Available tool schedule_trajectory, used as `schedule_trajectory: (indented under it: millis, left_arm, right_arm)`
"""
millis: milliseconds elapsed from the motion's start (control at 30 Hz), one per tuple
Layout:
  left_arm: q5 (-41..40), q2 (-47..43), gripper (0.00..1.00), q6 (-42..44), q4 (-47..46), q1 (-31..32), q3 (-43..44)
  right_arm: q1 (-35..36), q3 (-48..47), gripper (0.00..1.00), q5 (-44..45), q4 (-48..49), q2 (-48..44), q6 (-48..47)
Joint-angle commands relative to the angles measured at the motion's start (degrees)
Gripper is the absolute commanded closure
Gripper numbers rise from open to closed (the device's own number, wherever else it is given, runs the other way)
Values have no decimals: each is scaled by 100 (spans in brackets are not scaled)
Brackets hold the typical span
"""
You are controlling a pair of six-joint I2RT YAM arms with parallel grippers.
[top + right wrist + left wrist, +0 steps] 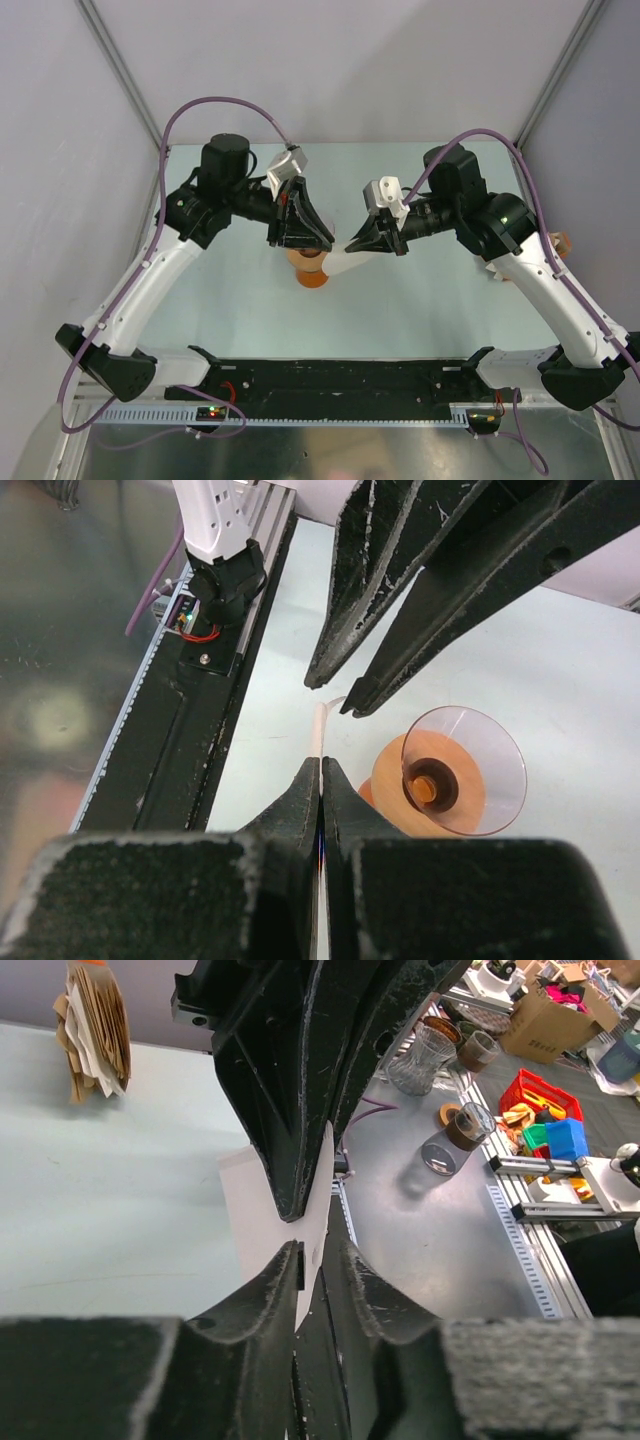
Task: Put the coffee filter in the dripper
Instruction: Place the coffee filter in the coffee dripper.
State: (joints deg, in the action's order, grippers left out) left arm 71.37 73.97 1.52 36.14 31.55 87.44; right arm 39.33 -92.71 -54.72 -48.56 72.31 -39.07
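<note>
The coffee filter (319, 735) shows edge-on as a thin white sheet, pinched flat in the right fingers (320, 772) just beside and above the clear dripper (497, 742), which stands on the bench (560, 660). The left fingers (331, 697) are narrow around its far edge; whether they grip it I cannot tell.

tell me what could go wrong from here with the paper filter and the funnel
1. The right gripper pinches the thin filter, and the left gripper's fingers are narrow around its edge. If both grip it and pull apart, it may tear or crumple.
2. The filter looks pressed flat, not opened into a cone, so it may not seat in the funnel.
3. The funnel stands loose close to the grippers, so a bump could tip it.
</note>
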Motion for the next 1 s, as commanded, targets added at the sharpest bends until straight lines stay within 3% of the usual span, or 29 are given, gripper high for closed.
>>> schedule_trajectory:
  millis: [0, 300, 367, 433, 533, 700, 967]
  left_arm:
    - [256, 41, 75, 27, -64, 42, 217]
    - [354, 93, 80, 23, -68, 44, 221]
    - [363, 102, 84, 10, -71, 44, 221]
    - [345, 100, 94, -6, -70, 44, 217]
    - [303, 68, 99, -4, -64, 39, 195]
    - [321, 64, 100, -32, -64, 36, 178]
    - [293, 60, 92, -79, -72, 41, 187]
  right_arm:
    - [42, -272, 100, -81, 85, -19, -51]
    - [43, -312, 100, -48, 81, 19, -24]
    - [40, -317, 100, -48, 82, 26, -22]
    - [40, -318, 100, -41, 83, 28, -26]
    - [43, -314, 100, -41, 73, 34, -47]
    - [40, -303, 100, -47, -71, 15, -228]
    - [43, -292, 100, -62, -173, -16, -338]
